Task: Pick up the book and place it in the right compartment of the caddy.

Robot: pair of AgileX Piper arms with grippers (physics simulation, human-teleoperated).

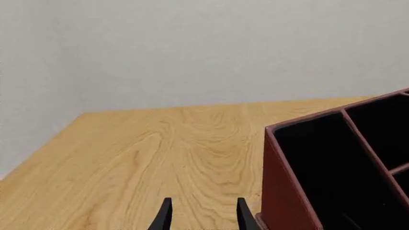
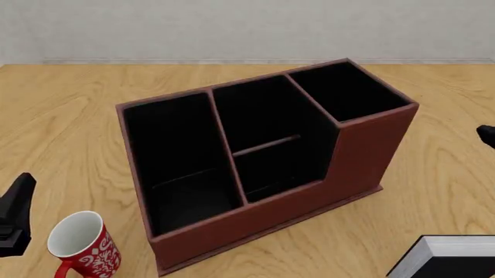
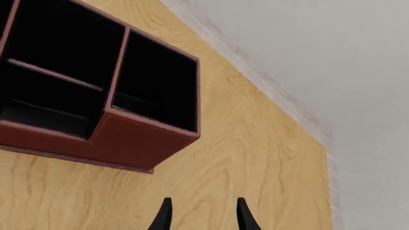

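Observation:
The caddy point(image 2: 363, 156) is a reddish-brown box with black insides, set at an angle mid-table. Its right compartment point(image 2: 348, 92) is the narrow, tall-walled end and holds nothing; the right wrist view also shows the right compartment point(image 3: 156, 79). The black book point(image 2: 448, 266) with white page edges stands upright at the near right corner, cut off by the frame. My left gripper point(image 1: 201, 211) is open and sits beside the caddy's point(image 1: 281, 191) wide end. My right gripper point(image 3: 201, 211) is open over bare table, right of the caddy point(image 3: 137, 136), and away from the book.
A red mug point(image 2: 81, 246) with a white pattern stands at the near left, just in front of the caddy's wide end and close to my left gripper point(image 2: 15, 214). Only a dark tip of my right gripper point(image 2: 487, 136) shows at the right edge.

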